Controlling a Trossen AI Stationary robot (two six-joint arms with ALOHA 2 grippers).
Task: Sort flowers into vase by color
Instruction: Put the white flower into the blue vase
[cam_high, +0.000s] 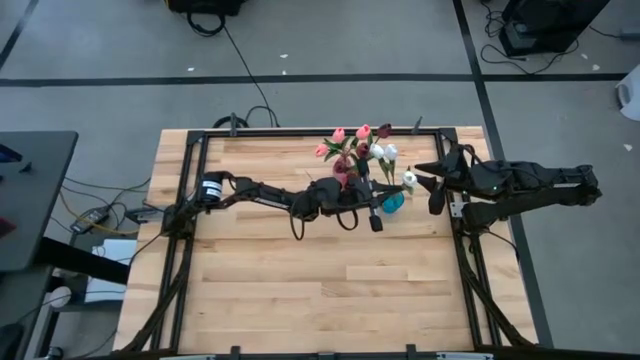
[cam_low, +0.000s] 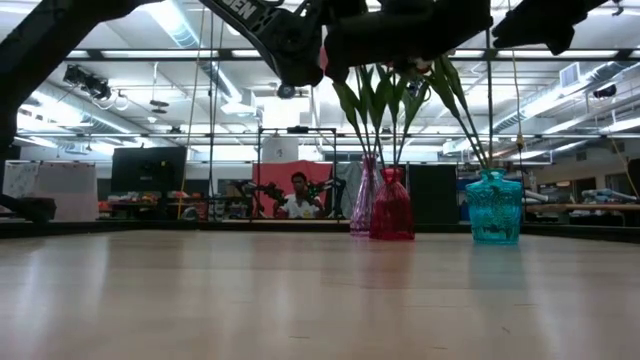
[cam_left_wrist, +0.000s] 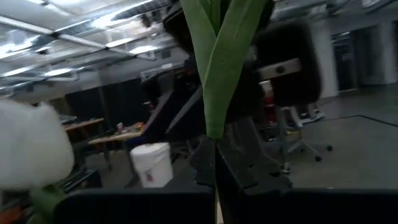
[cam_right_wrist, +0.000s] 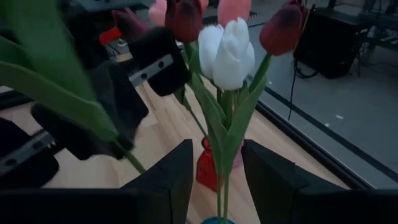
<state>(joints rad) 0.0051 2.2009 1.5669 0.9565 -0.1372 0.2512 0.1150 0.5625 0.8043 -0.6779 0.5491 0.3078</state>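
High view: both arms reach over the bench's far-right part, where the vases stand together near the far edge. The left gripper (cam_high: 366, 196) is above the vases, closed on a tulip stem (cam_left_wrist: 214, 74); its wrist view shows the green stem and leaf rising straight up from between the dark fingers, with a blurred white tulip head (cam_left_wrist: 28, 152) close at one side. The right gripper (cam_high: 432, 182) waits at the right edge, just beside the vases, its jaws standing apart and gripping nothing; in its wrist view a white tulip (cam_right_wrist: 227, 53) and its stem stand in the gap ahead of the fingers (cam_right_wrist: 168, 180), apart from both, with dark red heads (cam_right_wrist: 283, 28) around it.

Flowers (cam_high: 360, 148) sit bunched in the vases: pink and dark red heads towards the far edge, white ones (cam_high: 385, 152) nearer the right gripper. Seen from the low view, a pinkish vase (cam_low: 364, 198) and a red vase (cam_low: 392, 205) stand touching or overlapping, and a blue vase (cam_low: 494, 208) stands apart to their right, each with green stems rising from it. A person (cam_low: 298, 196) sits in the room beyond the bench (cam_high: 300, 290).
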